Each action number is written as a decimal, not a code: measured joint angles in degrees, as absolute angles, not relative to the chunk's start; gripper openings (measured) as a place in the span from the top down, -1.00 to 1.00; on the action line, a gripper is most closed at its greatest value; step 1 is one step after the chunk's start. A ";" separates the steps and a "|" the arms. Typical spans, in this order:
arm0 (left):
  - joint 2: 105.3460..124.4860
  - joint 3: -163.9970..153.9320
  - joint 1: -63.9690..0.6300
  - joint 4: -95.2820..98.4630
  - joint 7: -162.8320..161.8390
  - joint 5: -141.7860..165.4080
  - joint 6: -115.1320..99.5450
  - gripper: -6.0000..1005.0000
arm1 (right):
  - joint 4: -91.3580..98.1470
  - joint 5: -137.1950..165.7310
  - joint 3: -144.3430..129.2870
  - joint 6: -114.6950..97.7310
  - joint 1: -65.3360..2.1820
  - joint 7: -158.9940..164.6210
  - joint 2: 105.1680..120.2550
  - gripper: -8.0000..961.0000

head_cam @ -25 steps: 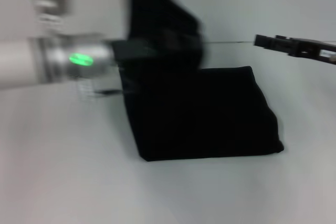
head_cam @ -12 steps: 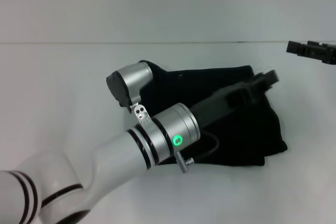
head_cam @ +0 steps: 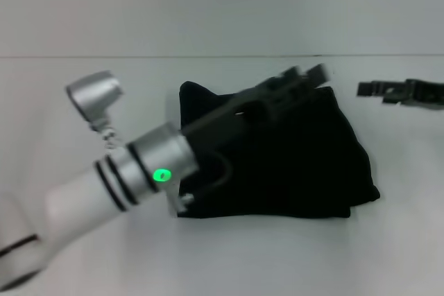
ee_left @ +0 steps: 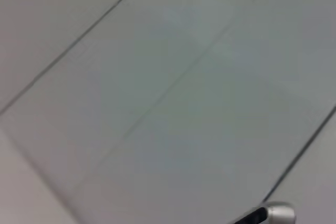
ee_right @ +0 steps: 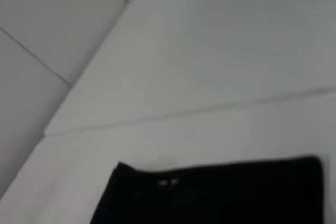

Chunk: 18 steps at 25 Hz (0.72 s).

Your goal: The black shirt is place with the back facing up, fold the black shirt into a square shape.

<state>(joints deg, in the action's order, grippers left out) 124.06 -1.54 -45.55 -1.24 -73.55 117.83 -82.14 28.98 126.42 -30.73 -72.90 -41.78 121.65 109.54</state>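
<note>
While the black shirt (head_cam: pixel 291 164) is lying folded into a rough square near the middle of the white table (head_cam: pixel 388 254), the left pincer (head_cam: pixel 305 77) is reaching across it, hovering over its far edge; whether its fingers are parted cannot be told. Off to the right, the right pincer (head_cam: pixel 371 90) is hanging above the table apart from the cloth, its opening likewise unclear.

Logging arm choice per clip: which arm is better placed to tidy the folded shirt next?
Probably the left. Its claw reaches across the folded shirt to its far edge, while the right claw hangs off to the shirt's right, clear of the cloth.
</note>
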 joint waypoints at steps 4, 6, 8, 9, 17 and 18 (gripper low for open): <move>123.91 -4.74 -43.64 8.53 -78.48 118.66 -83.18 -0.47 | 24.82 127.98 -32.87 -69.99 -43.61 125.34 109.20 -0.95; 123.85 -6.49 -42.66 13.48 -81.78 118.68 -83.25 -0.47 | 24.10 128.20 -33.57 -69.27 -44.09 126.32 109.52 -0.95; 123.58 -8.22 -41.76 17.41 -84.14 118.71 -82.98 -0.47 | 24.00 128.31 -33.85 -68.68 -44.27 126.79 109.95 -0.95; 123.41 -8.65 -41.47 18.31 -84.64 118.73 -82.75 -0.47 | 24.11 128.29 -33.82 -68.44 -44.27 126.83 110.10 -0.95; 121.77 -15.10 -41.90 22.25 -96.00 118.79 -70.50 -0.47 | 24.43 128.05 -33.39 -66.67 -43.79 127.57 109.88 -0.95; 121.74 -17.45 -42.39 22.84 -99.49 118.80 -66.95 -0.47 | 24.43 128.05 -33.40 -66.63 -43.78 127.57 109.83 -0.95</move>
<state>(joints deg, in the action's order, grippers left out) 121.74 -17.45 -42.39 22.84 -99.49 118.80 -66.95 24.43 128.05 -33.40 -66.63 -43.78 127.57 109.83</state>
